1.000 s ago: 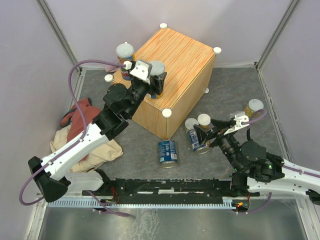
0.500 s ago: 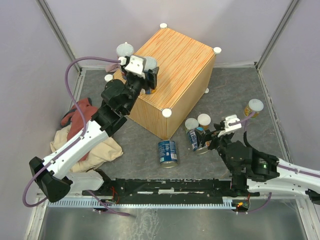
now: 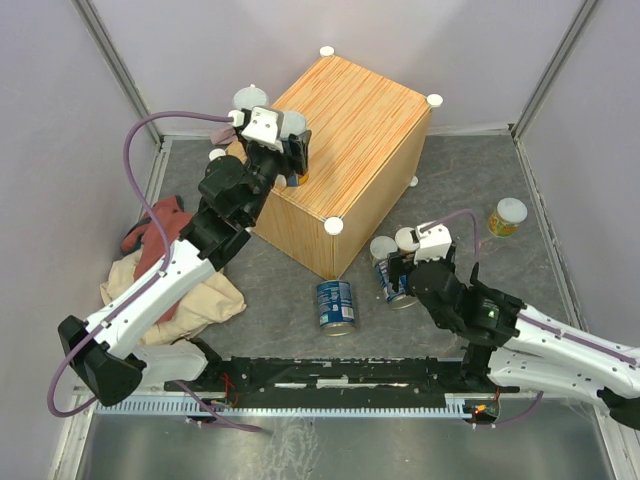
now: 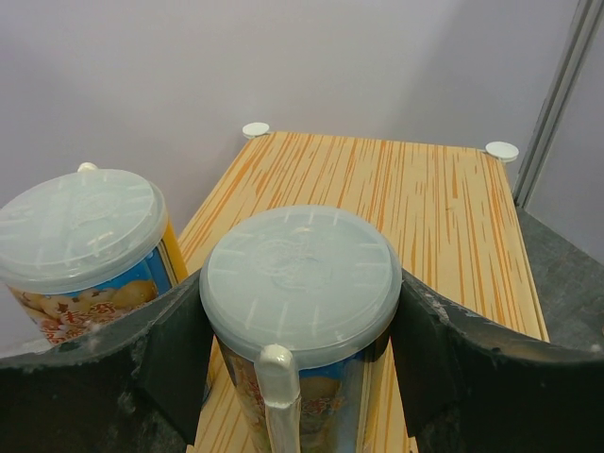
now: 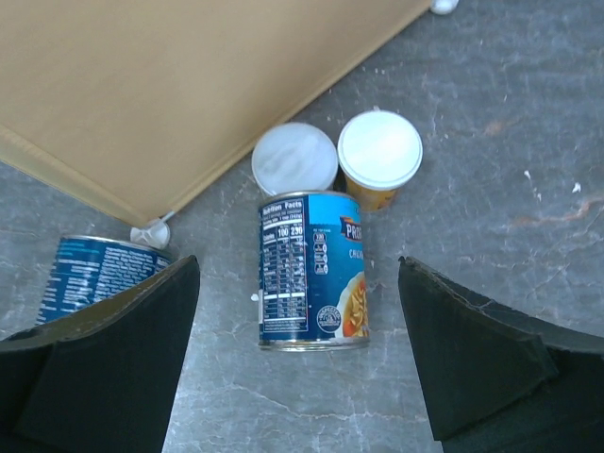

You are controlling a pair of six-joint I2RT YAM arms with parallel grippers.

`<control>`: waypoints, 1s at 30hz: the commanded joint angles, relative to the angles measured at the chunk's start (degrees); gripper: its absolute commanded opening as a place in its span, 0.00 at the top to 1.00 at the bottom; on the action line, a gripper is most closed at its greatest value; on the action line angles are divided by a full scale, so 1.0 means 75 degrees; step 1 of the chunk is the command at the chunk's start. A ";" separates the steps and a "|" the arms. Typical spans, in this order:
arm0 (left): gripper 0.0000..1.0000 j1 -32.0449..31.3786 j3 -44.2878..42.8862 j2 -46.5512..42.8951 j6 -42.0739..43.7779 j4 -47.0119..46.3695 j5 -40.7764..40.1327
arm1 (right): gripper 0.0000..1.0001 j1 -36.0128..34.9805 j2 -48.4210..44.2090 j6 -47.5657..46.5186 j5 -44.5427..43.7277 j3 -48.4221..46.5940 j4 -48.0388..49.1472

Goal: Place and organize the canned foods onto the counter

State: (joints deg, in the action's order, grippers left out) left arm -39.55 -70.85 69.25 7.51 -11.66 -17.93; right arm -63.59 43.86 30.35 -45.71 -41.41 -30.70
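My left gripper [image 3: 290, 150] is shut on a tall orange/blue can with a pale lid [image 4: 300, 283], held at the left edge of the wood-grain counter [image 3: 360, 100]; I cannot tell if it rests there. A second tall can [image 3: 250, 98] stands just left of it and shows in the left wrist view [image 4: 80, 231]. My right gripper [image 3: 405, 270] is open above a blue-labelled can [image 5: 311, 269] lying on the floor. Two short pale-lidded cans [image 5: 294, 159] [image 5: 379, 149] stand behind it. Another blue can [image 3: 335, 303] lies left of it. A third short can [image 3: 508, 215] stands far right.
A red cloth [image 3: 160, 225] and a beige cloth [image 3: 190, 290] lie on the floor at the left, under my left arm. The counter's near corner cap [image 3: 333, 226] is close to the floor cans. A black rail [image 3: 330, 375] runs along the near edge.
My left gripper has carried the tall can slightly left to the second tall can. My right arm has come down over the lying blue can.
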 commanded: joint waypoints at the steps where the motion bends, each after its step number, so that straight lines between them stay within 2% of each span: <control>1: 0.40 0.0121 -0.0165 -0.0476 -0.0317 -0.0918 0.0111 | 0.06 0.0407 0.0270 0.0302 0.0871 0.0004 0.0020; 12: 0.11 0.0205 -0.0034 -0.0575 -0.0520 -0.0666 0.0344 | 0.05 0.1149 0.0963 0.0464 0.1919 0.0315 0.0277; 17: 0.03 0.0211 -0.0095 -0.0568 -0.0576 -0.0591 0.0344 | 0.05 0.1348 0.1115 0.0456 0.2160 0.0511 0.0484; 30: 0.01 0.0210 -0.0185 -0.0697 -0.0765 -0.0555 0.0381 | 0.05 0.1773 0.1478 0.0305 0.2420 0.0650 0.0675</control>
State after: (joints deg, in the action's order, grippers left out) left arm -38.26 -70.32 65.73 4.10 -13.39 -15.92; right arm -51.18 54.52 33.15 -28.08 -36.69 -28.23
